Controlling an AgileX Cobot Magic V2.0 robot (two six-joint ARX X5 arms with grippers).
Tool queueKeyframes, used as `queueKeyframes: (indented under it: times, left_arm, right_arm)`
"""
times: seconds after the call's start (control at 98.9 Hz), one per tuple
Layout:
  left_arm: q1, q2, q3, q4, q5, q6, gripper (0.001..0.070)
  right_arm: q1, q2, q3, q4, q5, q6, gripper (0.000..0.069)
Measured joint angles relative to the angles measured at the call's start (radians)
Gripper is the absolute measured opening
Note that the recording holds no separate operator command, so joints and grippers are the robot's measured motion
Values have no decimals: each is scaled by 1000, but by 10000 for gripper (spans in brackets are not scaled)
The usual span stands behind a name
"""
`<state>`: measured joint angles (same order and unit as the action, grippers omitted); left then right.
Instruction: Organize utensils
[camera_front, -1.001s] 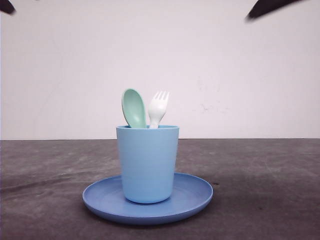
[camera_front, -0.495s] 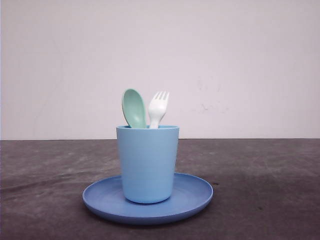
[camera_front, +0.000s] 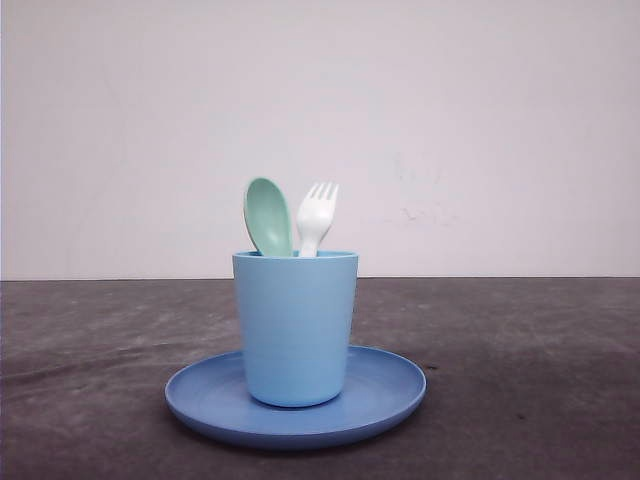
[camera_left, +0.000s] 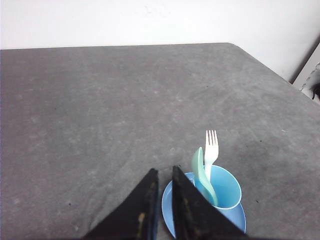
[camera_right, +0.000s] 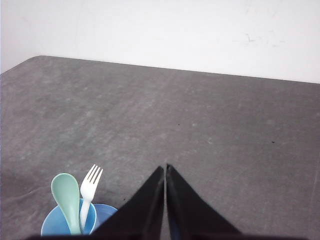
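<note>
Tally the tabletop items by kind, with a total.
Spoon: 1, mint-green spoon, standing in the cup
Fork: 1, white fork, standing in the cup
Cup: 1, light blue cup, on the plate
Plate: 1, blue plate
Total: 4

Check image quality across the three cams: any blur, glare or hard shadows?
Front view: sharp, flat even light, no glare on the cup, a soft shadow under the plate rim. Left wrist view: left hand dark and underexposed, fork tines crisp, table evenly lit. Right wrist view: right hand near-black with little detail, spoon clear, wall bright but not blown out.
</note>
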<state>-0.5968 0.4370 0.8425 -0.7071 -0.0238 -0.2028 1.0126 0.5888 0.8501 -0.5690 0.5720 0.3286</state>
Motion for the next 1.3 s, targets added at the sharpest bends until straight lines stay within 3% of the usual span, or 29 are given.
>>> queueKeyframes:
  times: [0.637, 0.859, 1.072, 1.304]
  left_arm:
    - [0, 0, 0, 4, 0, 2, 24]
    - [9, 0, 0, 16, -1, 77, 24]
    - [114, 0, -5, 51, -1, 193, 24]
    - [322, -44, -174, 254, -3, 255, 24]
  right_arm:
    - [0, 0, 0, 0, 0, 0, 7]
    - [0, 0, 0, 0, 0, 0, 7]
    - [0, 0, 0, 0, 0, 0, 7]
    - [0, 0, 0, 0, 0, 0, 7]
